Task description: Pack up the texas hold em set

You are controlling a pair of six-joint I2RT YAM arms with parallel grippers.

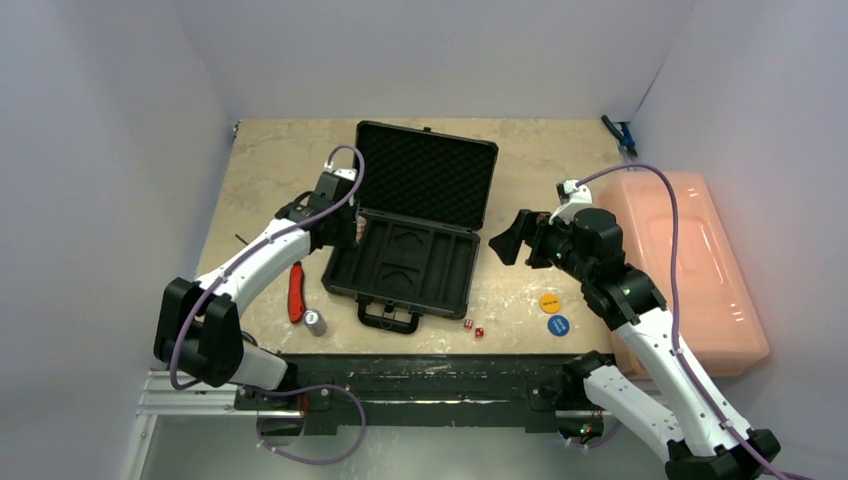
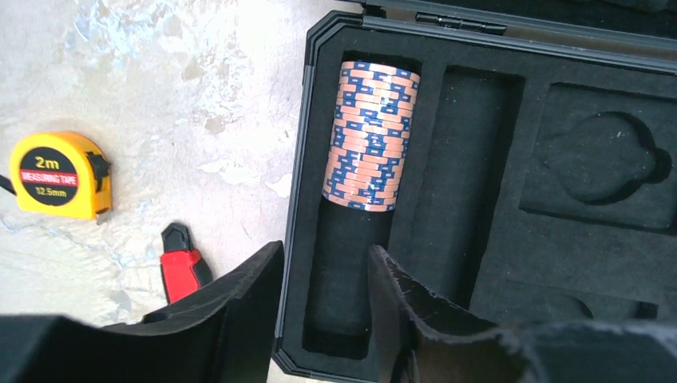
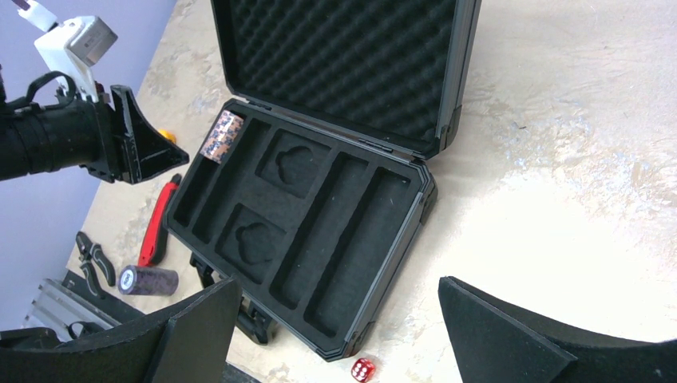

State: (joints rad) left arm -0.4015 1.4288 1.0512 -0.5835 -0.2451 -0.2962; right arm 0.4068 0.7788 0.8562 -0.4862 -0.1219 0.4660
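The black briefcase [image 1: 405, 268] lies open mid-table, foam lid [image 1: 428, 172] raised and handle toward me. A stack of orange-and-blue chips [image 2: 370, 136] lies in the tray's leftmost slot; it also shows in the right wrist view [image 3: 219, 136]. My left gripper [image 2: 323, 279] is partly open, closing and empty over that slot, just short of the stack and not touching it. My right gripper [image 3: 339, 291] is open and empty, hovering right of the case [image 3: 319, 231]. A yellow disc [image 1: 549, 302], a blue disc [image 1: 557, 325] and two red dice [image 1: 473, 328] lie on the table front right. A purple chip stack [image 1: 315, 322] lies front left.
A red-handled knife [image 1: 296, 292] lies left of the case. A yellow tape measure [image 2: 56, 175] sits further left, and pliers [image 3: 96, 259] lie near the front edge. A pink bin [image 1: 690, 270] fills the right side. A blue clamp [image 1: 620, 135] is at the back right.
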